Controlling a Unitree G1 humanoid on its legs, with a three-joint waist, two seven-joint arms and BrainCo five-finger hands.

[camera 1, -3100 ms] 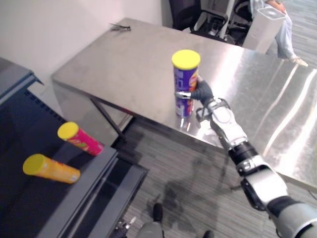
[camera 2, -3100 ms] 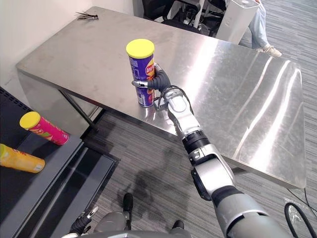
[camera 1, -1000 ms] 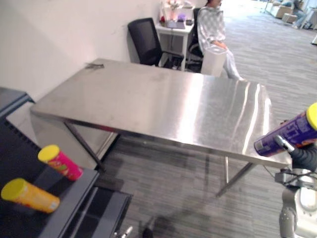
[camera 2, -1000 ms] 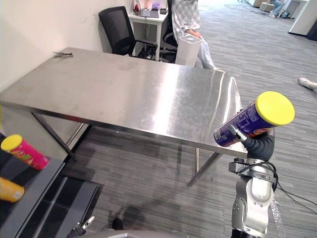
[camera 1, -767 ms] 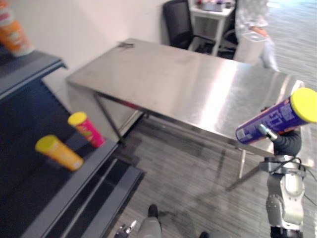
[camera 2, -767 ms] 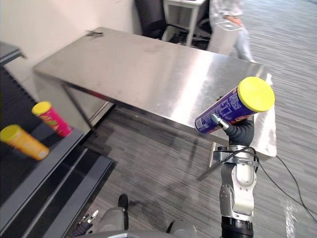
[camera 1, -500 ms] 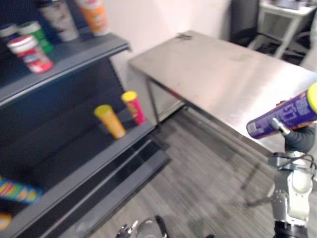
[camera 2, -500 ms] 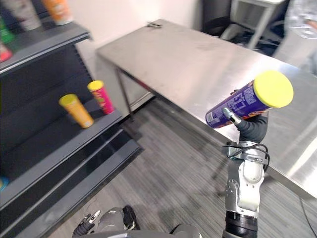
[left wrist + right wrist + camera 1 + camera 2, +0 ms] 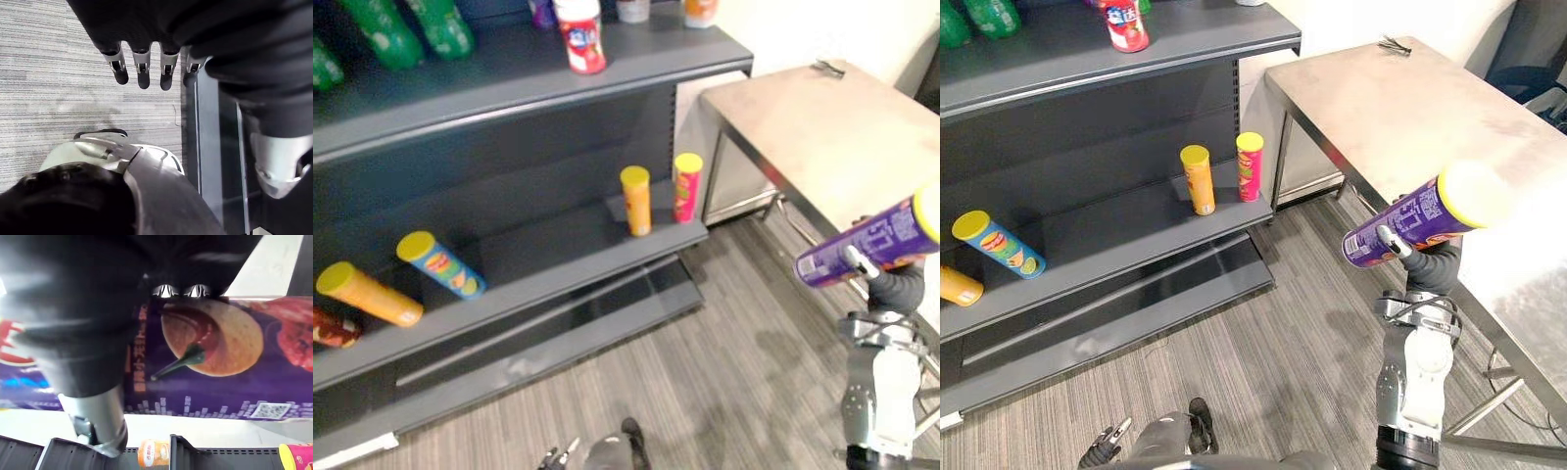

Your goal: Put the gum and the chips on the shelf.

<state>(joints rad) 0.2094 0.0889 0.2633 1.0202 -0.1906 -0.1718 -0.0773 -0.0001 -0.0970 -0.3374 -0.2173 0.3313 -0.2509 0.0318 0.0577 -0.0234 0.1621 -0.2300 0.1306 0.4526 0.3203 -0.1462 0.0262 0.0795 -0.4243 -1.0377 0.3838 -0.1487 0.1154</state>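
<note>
Right hand (image 9: 1429, 266) up at chest height, fingers curled tight round the purple chips can (image 9: 1408, 228). The right wrist view confirms it, with the can's printed wall (image 9: 220, 362) pressed right against the palm. The can lies tilted in the grasp: yellow lid up and out to the hand's right, base angled down and to its left, toward the shelving. That is the relation that counts. The shelf (image 9: 1126, 238) sits well off to the hand's left and lower than it, with bare floor between. On that board an orange can (image 9: 1198, 179) and a pink can (image 9: 1250, 166) stand upright near the end closest to the hand, and a blue can (image 9: 997, 244) lies farther along, leaving a bare stretch between. The table (image 9: 1400, 108) is just behind the hand. The left hand (image 9: 143, 73) hangs low, fingers loose and apart, holding nothing. The right hand carries the load, so the reach looks like its job, and the can likely needs righting first.
</note>
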